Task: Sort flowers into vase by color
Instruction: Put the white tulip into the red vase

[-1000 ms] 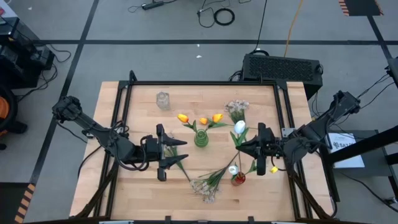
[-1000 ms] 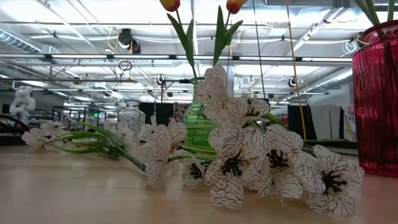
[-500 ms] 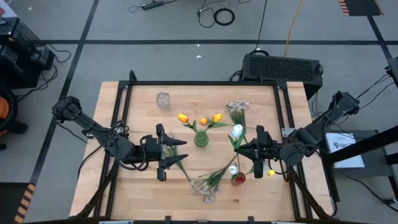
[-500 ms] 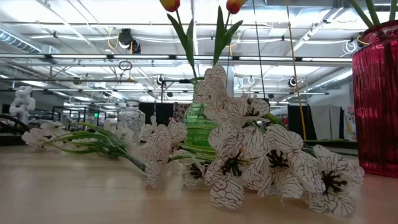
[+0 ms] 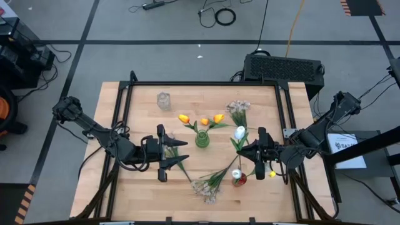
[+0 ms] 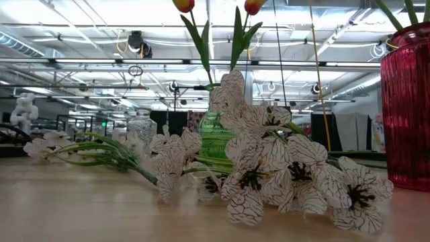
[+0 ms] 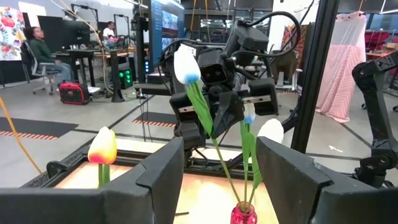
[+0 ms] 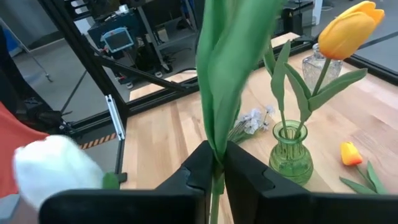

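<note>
Left gripper (image 5: 167, 154): idle over the table's left-centre, fingers spread apart, nothing between them; it waits while the other arm works.

Clear vase (image 5: 164, 100): far side of the table, apparently empty, though it is hard to be sure from above; a likely home for one colour.

Green vase (image 5: 202, 139): table centre, holding orange tulips (image 5: 201, 120), so that colour already has its place.

Near spray (image 5: 209, 185): pale blossoms lying loose at the near edge, not yet sorted.

Far spray (image 5: 238, 110): loose on the table beyond the green vase, unsorted.

White tulip (image 5: 240, 132): held by its upper stem, head up and tilted, its stem running down toward the red vase; judged mid-insertion.

Red vase (image 5: 239, 180): near right-centre, already holding another white tulip, hence the destination for white.

Right gripper (image 5: 255, 150): just above the red vase, fingers pinched tight on the white tulip's stem to steer it into the neck.

Yellow tulip (image 5: 274, 171): lying beside the right gripper, unsorted.
</note>
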